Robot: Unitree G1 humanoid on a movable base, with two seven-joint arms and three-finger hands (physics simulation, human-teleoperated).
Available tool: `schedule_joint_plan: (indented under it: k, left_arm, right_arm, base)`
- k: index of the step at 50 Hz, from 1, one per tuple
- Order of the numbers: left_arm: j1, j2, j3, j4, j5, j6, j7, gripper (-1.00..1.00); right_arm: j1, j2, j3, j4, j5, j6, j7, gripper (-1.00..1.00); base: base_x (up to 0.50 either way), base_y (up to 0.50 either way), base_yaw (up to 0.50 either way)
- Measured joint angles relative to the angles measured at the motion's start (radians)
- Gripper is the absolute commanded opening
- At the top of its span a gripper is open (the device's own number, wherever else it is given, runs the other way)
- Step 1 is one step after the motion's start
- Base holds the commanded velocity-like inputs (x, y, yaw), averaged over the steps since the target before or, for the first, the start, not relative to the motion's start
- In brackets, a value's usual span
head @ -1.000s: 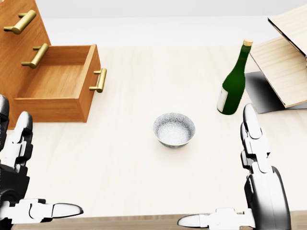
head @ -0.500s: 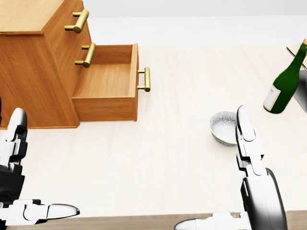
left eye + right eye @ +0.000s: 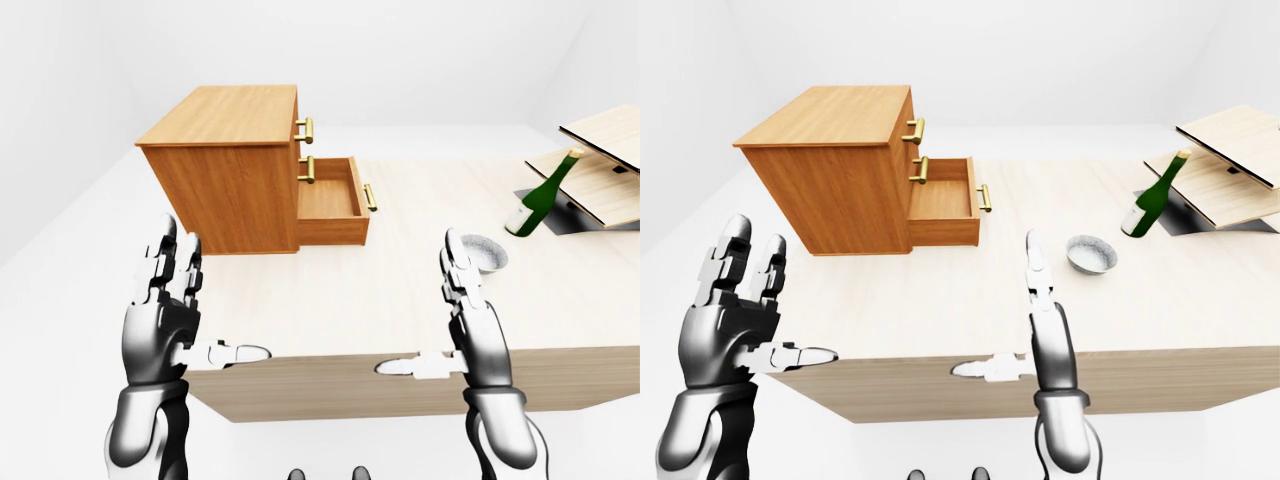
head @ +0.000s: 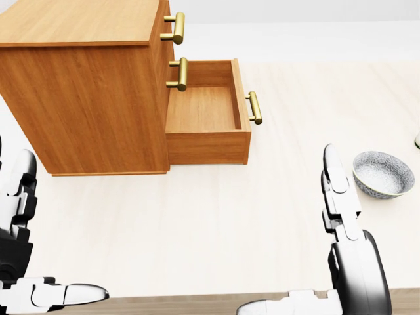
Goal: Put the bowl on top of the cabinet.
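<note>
Camera shifted left; bowl (image 4: 383, 173) near head view's right edge

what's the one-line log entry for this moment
bowl: on table, not held | left hand: open | right hand: open | cabinet: lowest drawer open

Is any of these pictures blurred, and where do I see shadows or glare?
Head view: sharp throughout, even light, no glare; the bowl casts almost no shadow on the table. Right-eye view: equally sharp; the cabinet is darker on its side than on its top. Left-eye view: the same, nothing out of focus.
</note>
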Motion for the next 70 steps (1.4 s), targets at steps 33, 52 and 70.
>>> schedule_joint_plan:
  k: [33, 52, 70]
  left_arm:
    - [-0.002, -0.006, -0.004, -0.002, 0.001, 0.000, -0.005, 1.00]
    - [0.010, -0.007, 0.001, -0.011, -0.003, 0.000, -0.008, 1.00]
    - [0.018, -0.011, 0.005, -0.037, -0.008, 0.000, -0.016, 1.00]
  right_arm:
    - [-0.005, -0.009, 0.005, 0.013, -0.055, 0.000, 0.000, 1.00]
    - [0.002, -0.007, 0.021, 0.004, -0.060, 0.000, -0.013, 1.00]
    - [0.016, -0.005, -0.094, -0.085, -0.082, 0.000, 0.072, 1.00]
  base:
    - [0.42, 0.00, 0.00]
    - [0.43, 0.00, 0.00]
    - [0.00, 0.00, 0.00]
